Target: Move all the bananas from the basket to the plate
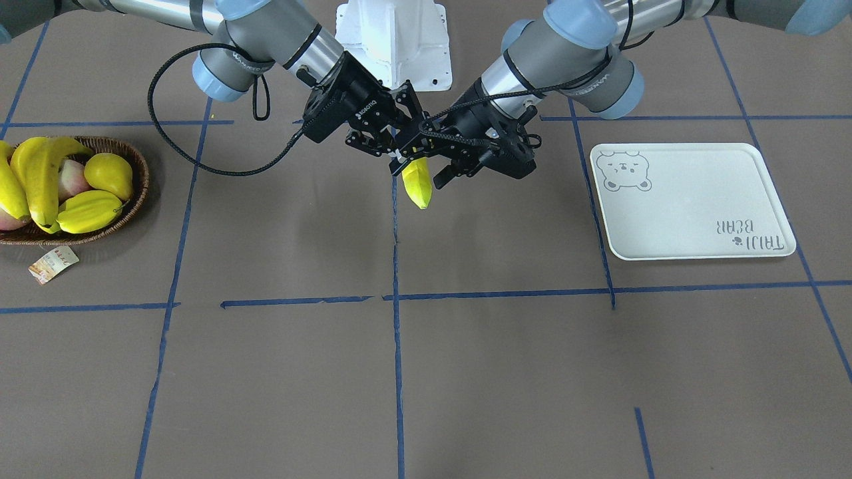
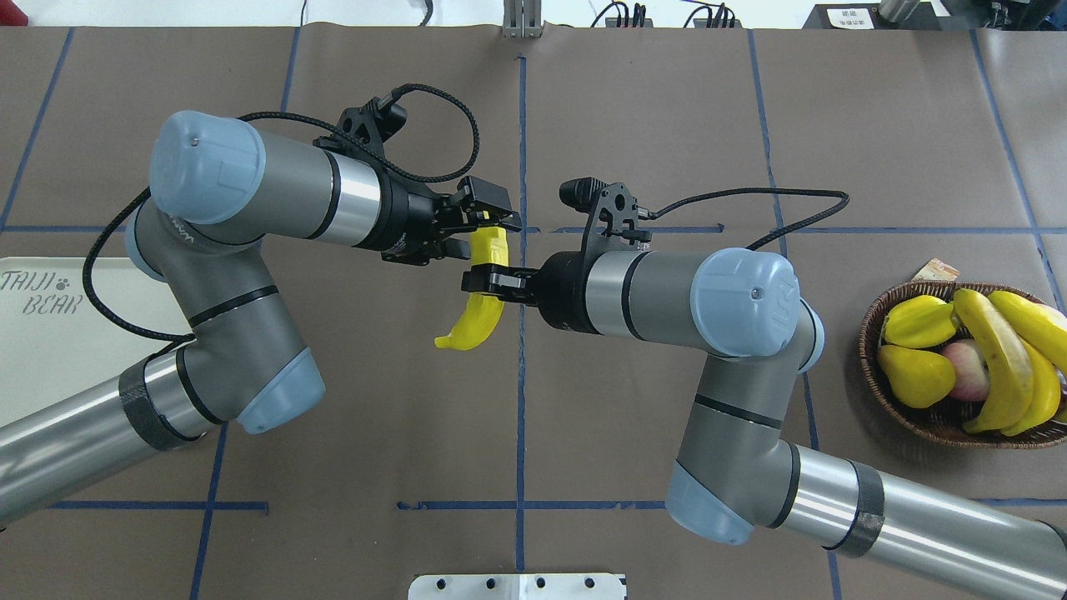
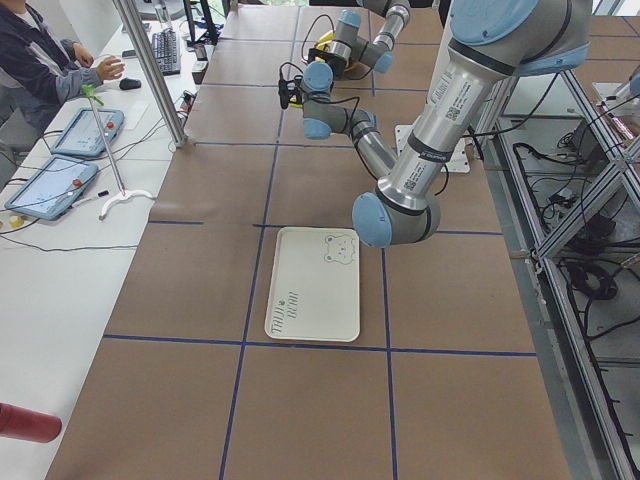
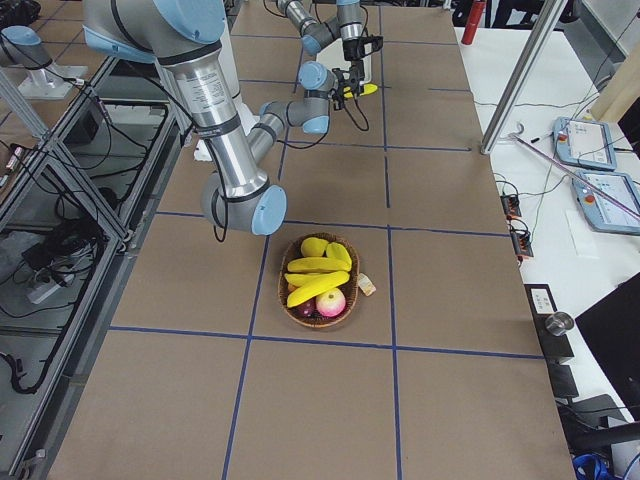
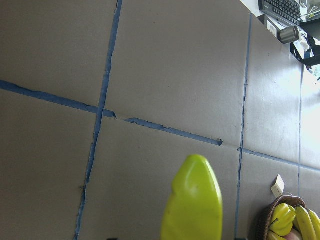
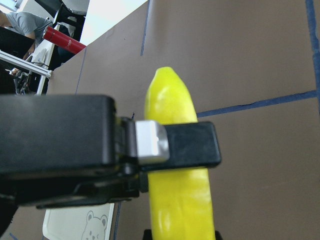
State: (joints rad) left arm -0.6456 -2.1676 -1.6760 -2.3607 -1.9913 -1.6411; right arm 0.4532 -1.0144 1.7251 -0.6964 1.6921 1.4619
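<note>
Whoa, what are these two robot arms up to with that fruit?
The two arms meet over the middle of the table, passing one long yellow banana between them. The right gripper is clamped on it. The left gripper has its fingers around the other end, though it has not clamped yet. More bananas lie with other fruit in the dark-brown woven basket. The pale rectangular bear-print plate has nothing on it.

The top of the banana (image 1: 417, 184) is hidden behind the left gripper (image 2: 488, 225) and the right gripper (image 2: 483, 285). One left finger sits behind the fruit, but it isn't squeezing yet. The basket (image 1: 136, 193) runs off the front view's edge. The left arm (image 2: 225, 333) covers part of the plate (image 2: 50, 358).
</note>
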